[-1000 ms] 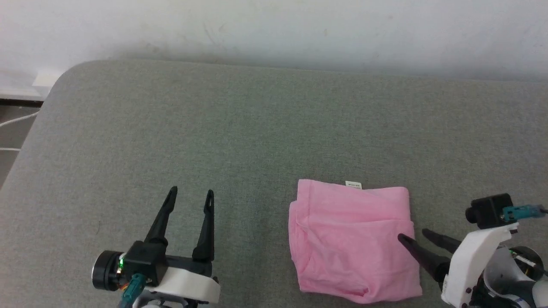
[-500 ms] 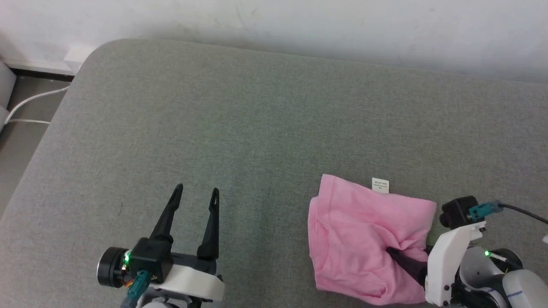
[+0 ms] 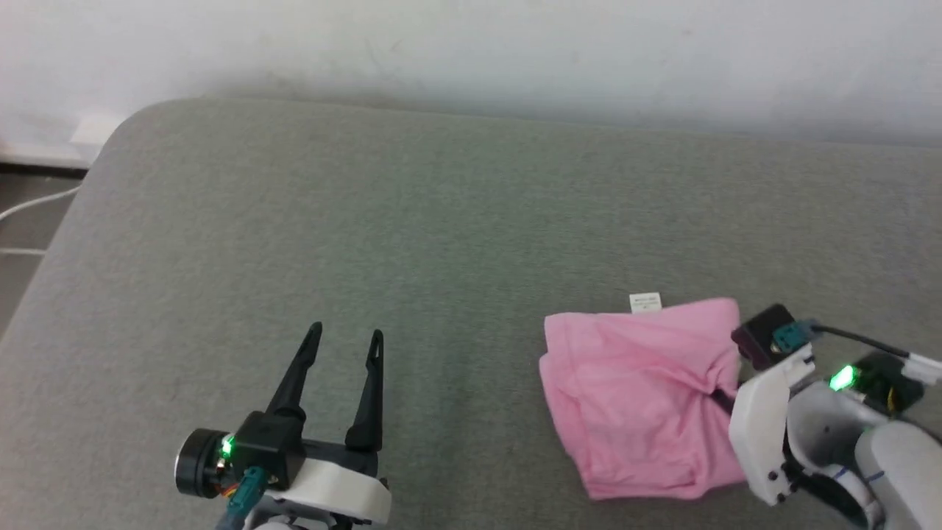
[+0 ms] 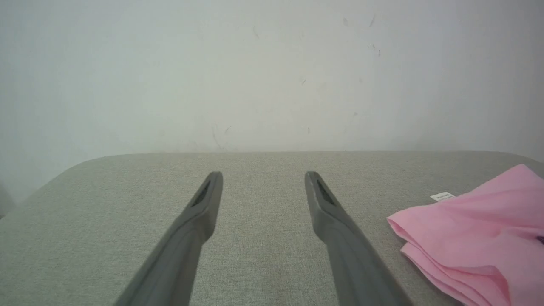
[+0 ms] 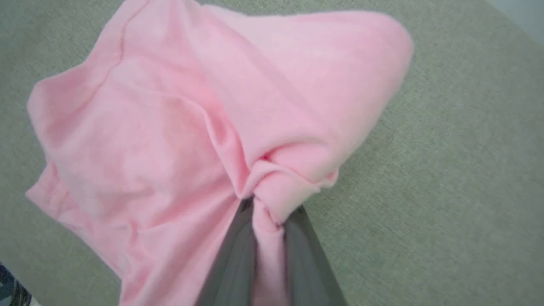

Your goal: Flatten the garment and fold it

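Where the right hand [image 5: 270, 208] met the garment [image 5: 170, 140], its two long dark fingers [image 5: 231, 263] were drawn close together on a bunched fold of thin pink fabric. The fold puckered into a small knot at their tips and ran back between them as a narrow strip. From that pinch the soft cloth fanned out ahead of the hand in loose creases, with a stitched hem curving along one edge. How much of it was raised off the bench [image 3: 441, 221] could not be told. In the head view the right hand [image 3: 723, 400] was nearly all hidden behind its white wrist shell, with only a dark sliver showing at the edge of the garment [image 3: 640, 397]. A small white label [image 3: 645, 302] stuck out on the side toward the wall, its print too small to read. The left hand [image 3: 346, 338] sat well apart from the garment, its tapered matte fingers spread wide and holding nothing. In its own view the garment [image 4: 476, 238] was cut off at the frame edge. The bench was covered in grey woven cloth with a rounded corner, and a pale scuffed wall [image 3: 471, 51] stood beyond it.
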You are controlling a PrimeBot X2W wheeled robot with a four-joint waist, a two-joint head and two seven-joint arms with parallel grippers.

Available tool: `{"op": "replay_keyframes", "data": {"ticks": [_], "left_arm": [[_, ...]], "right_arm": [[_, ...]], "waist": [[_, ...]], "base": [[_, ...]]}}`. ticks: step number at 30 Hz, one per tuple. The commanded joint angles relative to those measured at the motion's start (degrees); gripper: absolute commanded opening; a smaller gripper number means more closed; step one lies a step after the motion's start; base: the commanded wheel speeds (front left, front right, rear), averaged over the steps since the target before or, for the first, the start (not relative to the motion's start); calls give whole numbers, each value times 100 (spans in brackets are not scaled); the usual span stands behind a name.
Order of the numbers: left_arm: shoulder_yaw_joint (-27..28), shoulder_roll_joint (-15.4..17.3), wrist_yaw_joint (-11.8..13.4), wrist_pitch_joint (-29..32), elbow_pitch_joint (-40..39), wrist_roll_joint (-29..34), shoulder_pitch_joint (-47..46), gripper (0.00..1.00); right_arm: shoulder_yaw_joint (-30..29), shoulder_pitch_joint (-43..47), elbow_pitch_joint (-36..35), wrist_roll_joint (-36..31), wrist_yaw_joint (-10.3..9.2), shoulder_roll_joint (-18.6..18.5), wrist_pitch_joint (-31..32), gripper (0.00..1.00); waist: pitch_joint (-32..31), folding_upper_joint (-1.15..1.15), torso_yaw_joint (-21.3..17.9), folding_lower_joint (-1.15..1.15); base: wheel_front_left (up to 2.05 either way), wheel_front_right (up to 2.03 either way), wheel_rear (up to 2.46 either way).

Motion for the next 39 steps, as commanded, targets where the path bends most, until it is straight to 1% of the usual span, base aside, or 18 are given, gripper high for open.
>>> {"op": "replay_keyframes", "data": {"ticks": [1, 3, 7, 9, 12, 15, 18, 21, 27, 34, 39], "left_arm": [[-48, -10, 6, -27, 19, 4, 3, 100], [-149, -10, 1, -27, 28, -11, -27, 100], [-377, -10, 37, -27, 43, -89, -189, 100], [-514, -10, 54, -27, 48, -118, -331, 100], [-687, -10, 75, -27, 45, -124, -583, 100], [-806, -10, 61, -27, 66, -101, -859, 100], [-879, -10, 33, -27, 97, -61, -1093, 100], [-922, -10, -13, -27, 102, 5, -1319, 100], [-986, -10, -102, -27, 96, 91, -1653, 100], [-1003, -10, -166, -27, 16, 132, -1855, 100], [-980, -5, -187, -27, 71, 171, -1870, 100]], "right_arm": [[112, -202, -114, -114, -11, -171, 106, 0], [406, -430, -352, -252, -11, -514, 388, 0], [873, -946, -797, -240, -11, -1124, 929, 0], [1063, -1217, -928, -265, -11, -1484, 1085, 0], [1220, -1546, -989, -236, -11, -1943, 1140, 0], [1193, -1769, -852, -254, -11, -2255, 887, 0], [936, -1779, -460, -217, -11, -2393, 549, 0], [594, -1734, 52, -278, -11, -2466, 79, 0], [-169, -1563, 1144, -521, -11, -2542, -790, 0], [-881, -1547, 2324, -968, -11, -2644, -1694, 0], [-1150, -1639, 2875, -1353, -11, -2471, -2155, 0]], "waist": [[-105, 0, -438, 0], [-77, 0, -692, 0], [112, 0, -1252, 0], [260, 0, -1484, 0], [560, 0, -1782, 0], [872, 0, -1970, 0], [1176, 0, -2070, 0], [1475, 0, -2065, 0], [2018, 0, -1861, 0], [2490, 0, -1595, 0], [2608, 0, -1516, 0]], "base": [[0, 0, 0], [0, 0, 0], [0, 0, 0], [0, 0, 0], [0, 0, 0], [0, 0, 0], [0, 0, 0], [0, 0, 0], [0, 0, 0], [0, 0, 0], [0, 0, 0]]}}
